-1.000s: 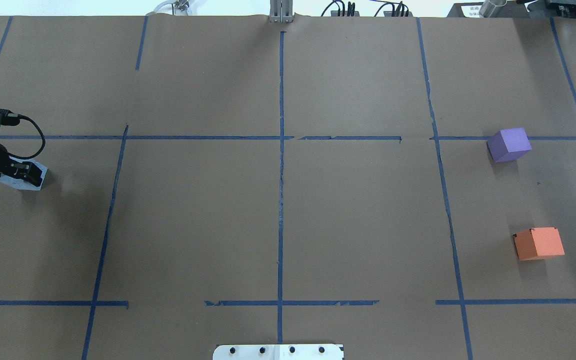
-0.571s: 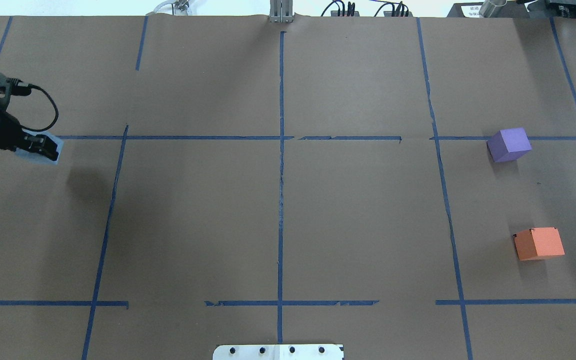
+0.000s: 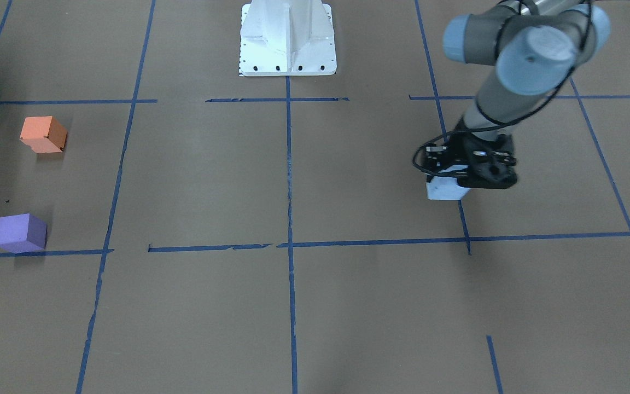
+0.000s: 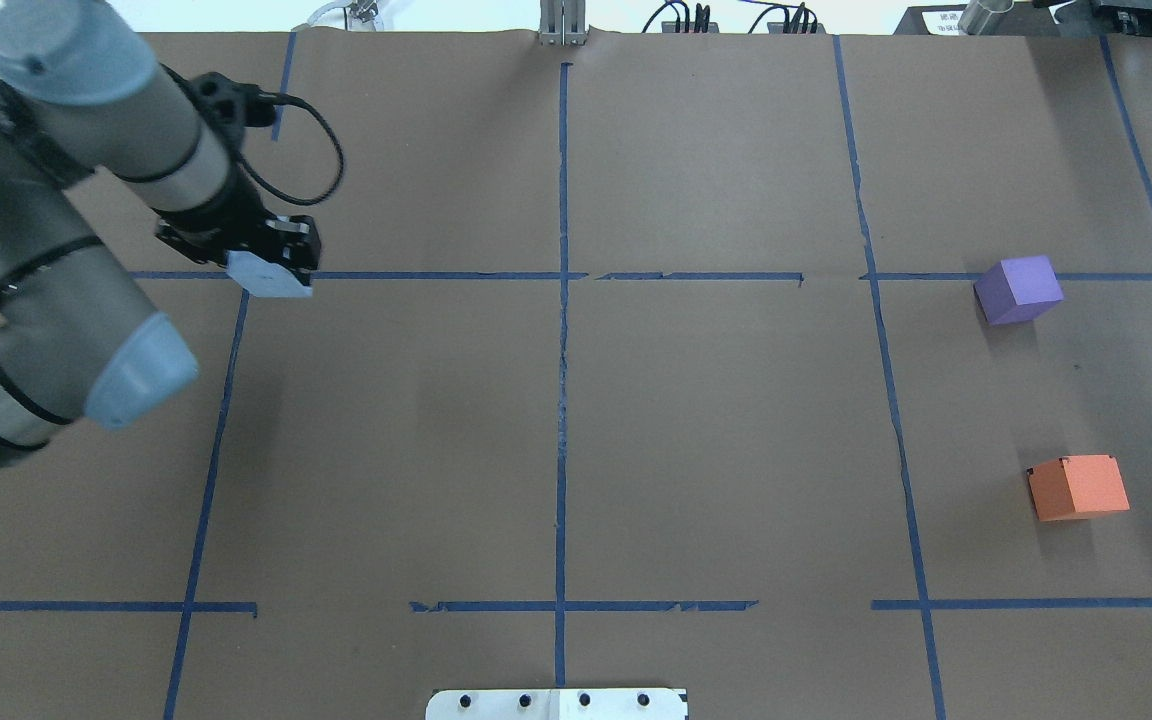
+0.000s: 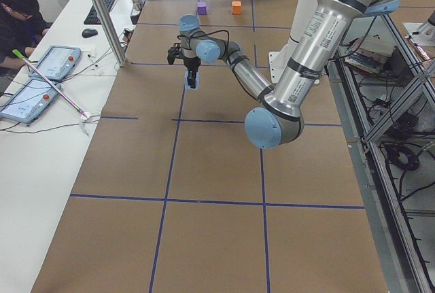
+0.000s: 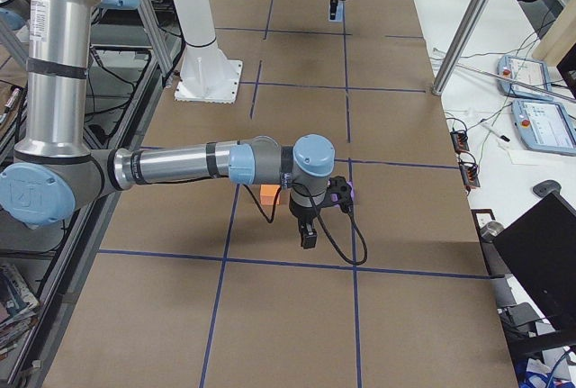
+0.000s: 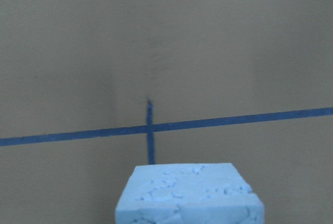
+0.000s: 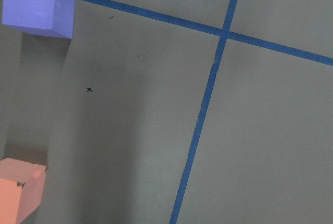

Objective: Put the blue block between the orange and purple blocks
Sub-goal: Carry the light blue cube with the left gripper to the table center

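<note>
My left gripper point(image 4: 276, 260) is shut on the light blue block point(image 4: 272, 277) and holds it above a tape crossing on the table's left side; the block also shows in the front view point(image 3: 446, 189) and the left wrist view point(image 7: 187, 195). The purple block point(image 4: 1018, 290) and the orange block point(image 4: 1078, 487) rest far to the right, with a bare gap between them. The right wrist view shows both, purple point(image 8: 36, 3) and orange point(image 8: 18, 193). My right gripper point(image 6: 309, 239) hovers near those two blocks and shows only in the exterior right view, so I cannot tell whether it is open or closed.
Brown paper covers the table point(image 4: 716, 430), marked with a grid of blue tape. The robot's white base plate point(image 4: 556, 703) sits at the near edge. An operator point(image 5: 17, 11) sits at a side table with tablets, beyond a metal post point(image 5: 102, 14).
My left arm has swung in from the table's left edge, moving right and away from the robot base, with the blue block in its gripper. The purple and orange blocks have not moved.
</note>
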You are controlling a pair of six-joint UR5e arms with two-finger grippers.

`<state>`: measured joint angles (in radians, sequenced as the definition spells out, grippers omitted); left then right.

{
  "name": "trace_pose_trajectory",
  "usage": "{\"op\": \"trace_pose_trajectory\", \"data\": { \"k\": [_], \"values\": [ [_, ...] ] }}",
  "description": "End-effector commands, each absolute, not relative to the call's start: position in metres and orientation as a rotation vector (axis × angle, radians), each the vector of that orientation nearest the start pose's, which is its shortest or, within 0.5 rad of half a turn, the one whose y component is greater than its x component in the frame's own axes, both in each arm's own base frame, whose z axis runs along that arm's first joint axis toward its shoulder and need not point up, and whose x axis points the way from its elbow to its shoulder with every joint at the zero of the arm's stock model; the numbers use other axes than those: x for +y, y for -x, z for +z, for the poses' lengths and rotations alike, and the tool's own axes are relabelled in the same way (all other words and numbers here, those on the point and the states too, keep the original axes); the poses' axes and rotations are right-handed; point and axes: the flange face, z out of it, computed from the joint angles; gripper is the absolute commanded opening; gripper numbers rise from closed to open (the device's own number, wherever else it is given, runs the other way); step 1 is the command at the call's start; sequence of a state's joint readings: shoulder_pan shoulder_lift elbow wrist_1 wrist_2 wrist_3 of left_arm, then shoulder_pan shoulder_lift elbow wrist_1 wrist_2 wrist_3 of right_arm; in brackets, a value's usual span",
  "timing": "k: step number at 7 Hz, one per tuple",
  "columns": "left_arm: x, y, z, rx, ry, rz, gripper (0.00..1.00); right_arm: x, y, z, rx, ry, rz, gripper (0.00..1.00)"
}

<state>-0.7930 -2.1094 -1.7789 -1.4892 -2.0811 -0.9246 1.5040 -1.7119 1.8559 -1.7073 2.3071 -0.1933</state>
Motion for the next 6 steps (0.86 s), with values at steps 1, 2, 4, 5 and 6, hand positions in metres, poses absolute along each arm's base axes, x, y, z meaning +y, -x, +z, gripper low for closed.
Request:
{"op": "trace_pose_trajectory", "data": {
  "k": [1,2,4,5,6],
  "values": [
    [-0.470,-0.512,0.195,0.805,-0.039,-0.036,0.34,-0.432,-0.037,0.601,-0.737,-0.052,-0.251,1.00],
    [-0.466,-0.556,0.177,0.823,-0.027,-0.042,0.34,-0.431,-0.037,0.601,-0.737,-0.051,-0.251,1.00],
    [-0.458,-0.627,0.185,0.867,-0.080,-0.075,0.34,-0.431,-0.038,0.602,-0.737,-0.050,-0.249,1.00],
    [-0.457,-0.645,0.185,0.847,-0.066,-0.064,0.36,-0.431,-0.037,0.602,-0.737,-0.049,-0.250,1.00],
    [-0.457,-0.647,0.187,0.843,-0.063,-0.065,0.50,-0.431,-0.037,0.602,-0.737,-0.049,-0.250,1.00]
  ]
}}
